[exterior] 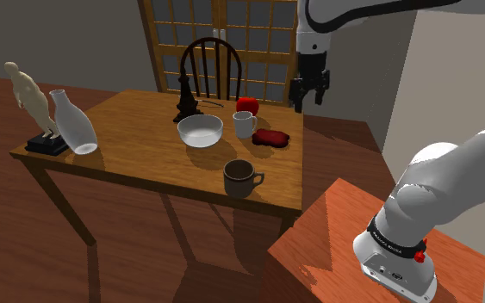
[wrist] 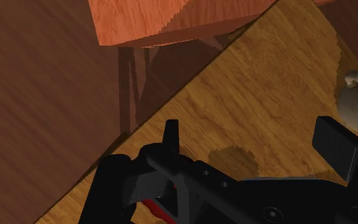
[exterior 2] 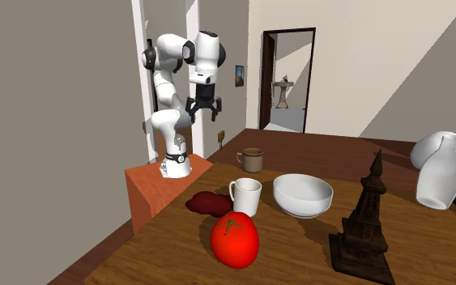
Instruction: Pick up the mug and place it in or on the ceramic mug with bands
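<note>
Table (exterior: 137,138): 2 mugs, i.e. 1 white mug (exterior: 244,125) + 1 brown mug (exterior: 239,177); 1 bowl (exterior: 200,131). My gripper (exterior: 310,103) hangs high w/ fingers wide, empty.

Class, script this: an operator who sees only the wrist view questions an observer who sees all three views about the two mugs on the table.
Operator: Where is the brown mug?
Observer: In the shoulder view the brown mug stands near the table's front edge, apart from the white mug.
Operator: What is beside the white mug?
Observer: A white bowl stands just to its left in the shoulder view.
</note>
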